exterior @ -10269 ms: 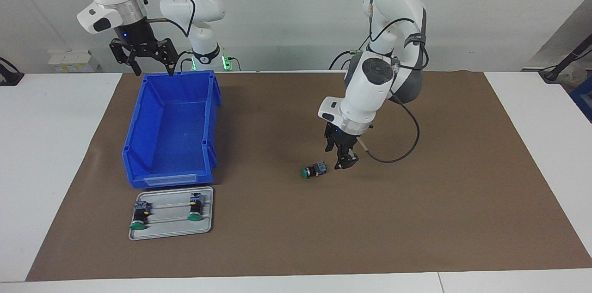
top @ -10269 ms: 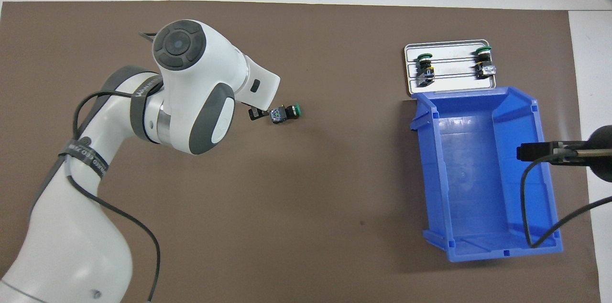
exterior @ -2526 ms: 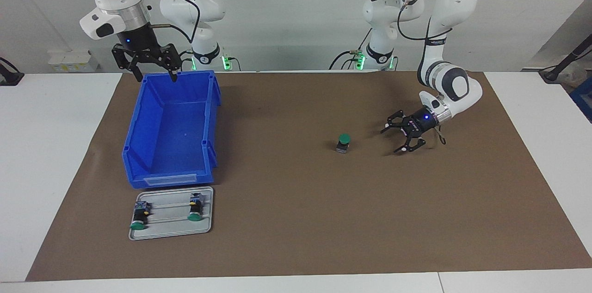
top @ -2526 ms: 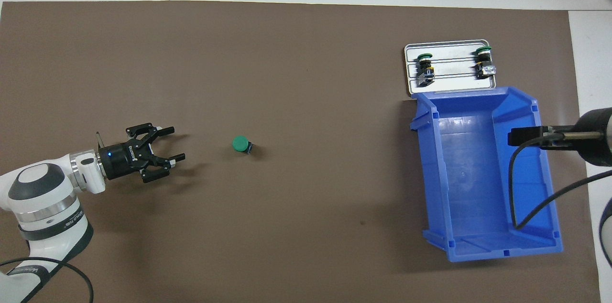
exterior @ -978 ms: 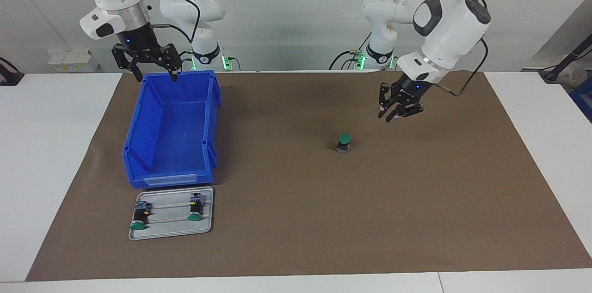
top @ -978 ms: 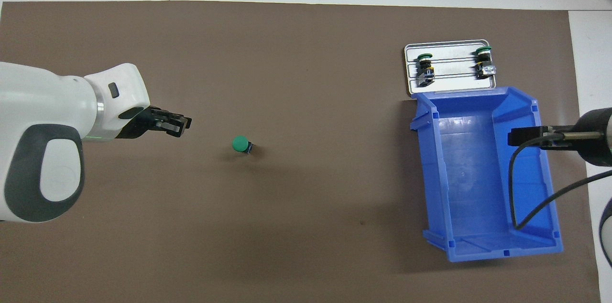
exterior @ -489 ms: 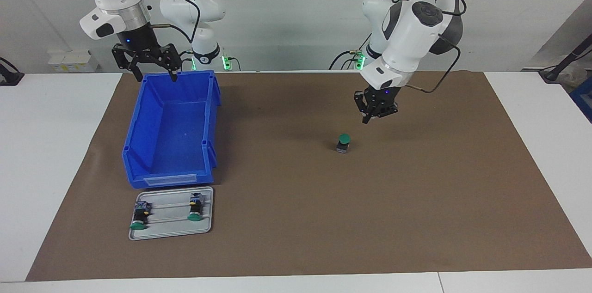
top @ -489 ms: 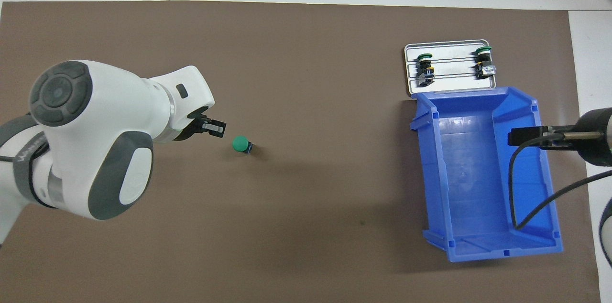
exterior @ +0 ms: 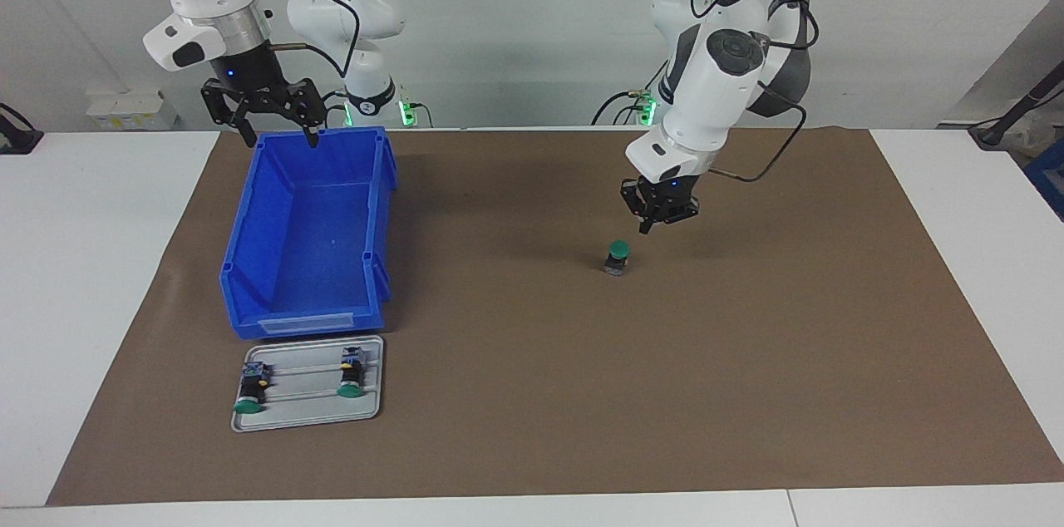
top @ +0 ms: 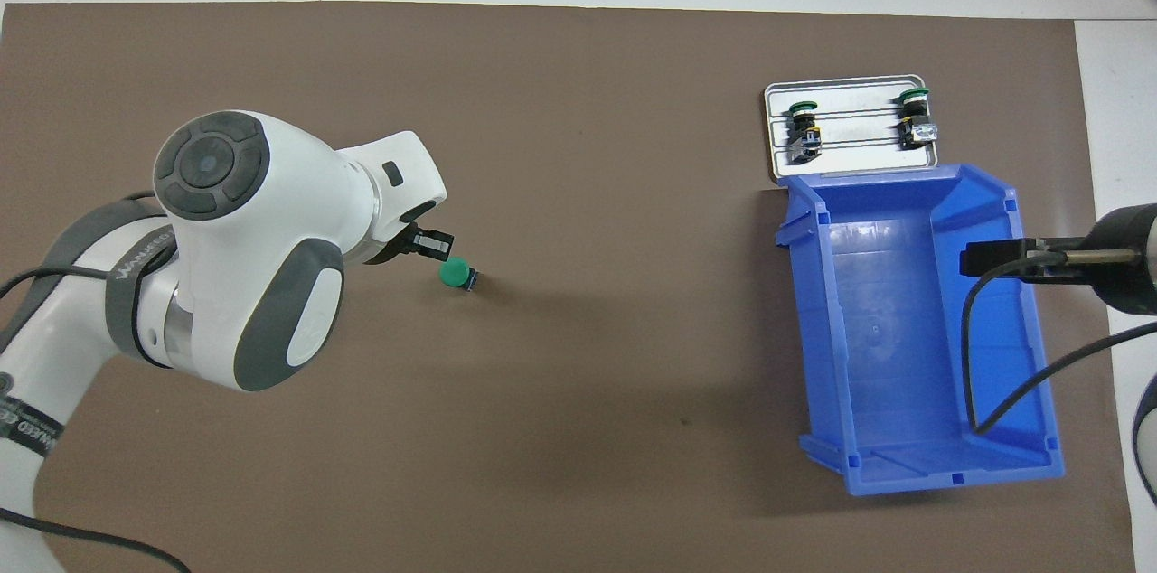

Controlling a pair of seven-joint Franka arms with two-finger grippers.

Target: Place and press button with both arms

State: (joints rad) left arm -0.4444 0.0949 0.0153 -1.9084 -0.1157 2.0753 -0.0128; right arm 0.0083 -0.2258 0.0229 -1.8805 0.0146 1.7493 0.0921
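Left gripper (exterior: 647, 226) hanging closed and empty above the brown mat (exterior: 748, 361), just beside the button (exterior: 617, 256).

The button is standing upright on the mat near the middle of the desk (exterior: 100, 261), green cap up, apart from the gripper; the closed fingertips are hanging slightly toward the left arm's end of the desk from the cap and are not touching it. The right gripper (exterior: 278, 130) is waiting over the middle part of the blue bin (exterior: 309, 261), its fingers spread open and holding nothing. Two more buttons are lying on the metal tray (exterior: 307, 419), which is sitting just beside the bin, farther from the robots.
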